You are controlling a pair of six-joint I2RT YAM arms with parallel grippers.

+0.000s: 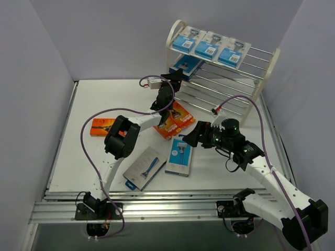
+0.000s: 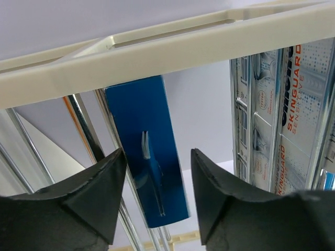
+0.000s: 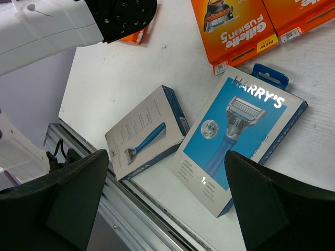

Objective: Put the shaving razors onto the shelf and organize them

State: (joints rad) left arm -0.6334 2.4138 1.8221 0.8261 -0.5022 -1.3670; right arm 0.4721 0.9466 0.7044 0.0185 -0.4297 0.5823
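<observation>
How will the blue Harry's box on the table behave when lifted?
The blue box looks like stiff, flat cardboard, so it probably will not bend. Lying flat on the table, it should not roll. Its shiny front may slip a little.

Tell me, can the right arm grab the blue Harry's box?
Probably yes. The right gripper hangs open over the Harry's box, and nothing lies on it. The grey box sits close beside it, so a finger might bump that.
</observation>
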